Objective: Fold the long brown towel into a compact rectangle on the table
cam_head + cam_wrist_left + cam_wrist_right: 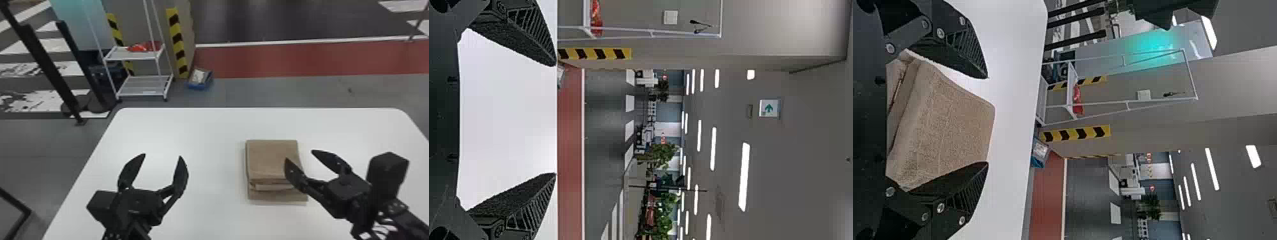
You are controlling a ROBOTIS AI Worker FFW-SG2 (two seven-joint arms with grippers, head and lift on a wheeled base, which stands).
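Apparently late in the fold: towel (271,156) stacked, both grippers empty.
Towel lies on the table (207,127), set in from the far edge, between left and right edges; layers stacked into a small block, ends stepped and uneven along the side away from the far edge. Right gripper (300,155) spread wide at its right side, one finger overlapping it in the head view; contact, cannot tell. Left gripper (162,155) also spread, apart from it, toward the left edge. Step in hand, my reading: last fold made or nearly, tidying left. Next move calls for pressing or squaring the stepped layers, else backing off without snagging. No label or lettering legible on towel; green arrow sign (769,108) in the room behind.
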